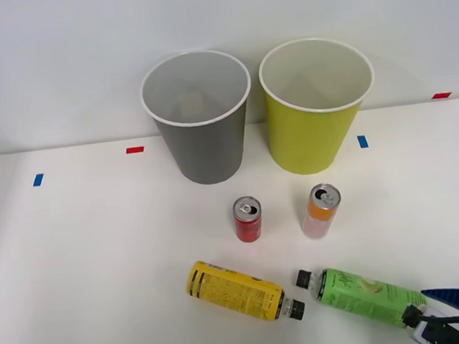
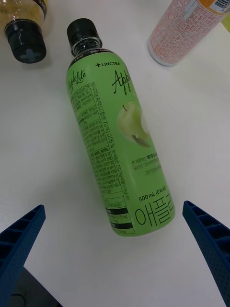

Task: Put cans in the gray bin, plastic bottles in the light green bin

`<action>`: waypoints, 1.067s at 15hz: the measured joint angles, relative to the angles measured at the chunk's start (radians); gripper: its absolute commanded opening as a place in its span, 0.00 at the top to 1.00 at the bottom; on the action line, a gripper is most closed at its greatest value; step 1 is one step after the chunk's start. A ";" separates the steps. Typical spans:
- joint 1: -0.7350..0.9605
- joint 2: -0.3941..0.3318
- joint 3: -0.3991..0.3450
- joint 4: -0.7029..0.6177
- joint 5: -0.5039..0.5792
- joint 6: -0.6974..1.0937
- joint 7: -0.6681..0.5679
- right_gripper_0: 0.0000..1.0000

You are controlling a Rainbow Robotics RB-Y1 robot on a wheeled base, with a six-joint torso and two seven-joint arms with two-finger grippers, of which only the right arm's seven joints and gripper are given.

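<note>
The green-label plastic bottle [image 1: 361, 295] [image 2: 112, 148] lies on its side on the white table, black cap pointing left. My right gripper [image 1: 458, 312] [image 2: 115, 254] is open, its blue fingers [image 2: 21, 240] spread on either side of the bottle's base without touching it. The yellow-label plastic bottle [image 1: 235, 290] lies to its left; its black cap [image 2: 26, 41] is close to the green bottle's cap. The red can [image 1: 247, 218] and the orange-white can [image 1: 322, 210] [image 2: 184, 29] stand upright. Behind them stand the gray bin [image 1: 201, 134] and the light green bin [image 1: 311, 130].
Small red and blue tape marks [image 1: 134, 150] dot the table [image 1: 84, 269]. A white wall rises right behind the bins. The table's right edge curves in near the far right corner.
</note>
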 measured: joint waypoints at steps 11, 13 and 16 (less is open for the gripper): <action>-0.399 0.032 0.156 0.000 -0.273 0.264 -0.033 0.00; -0.481 0.027 0.189 0.000 -0.322 0.318 -0.033 0.00; -0.592 0.016 0.280 0.000 -0.328 0.423 -0.024 0.00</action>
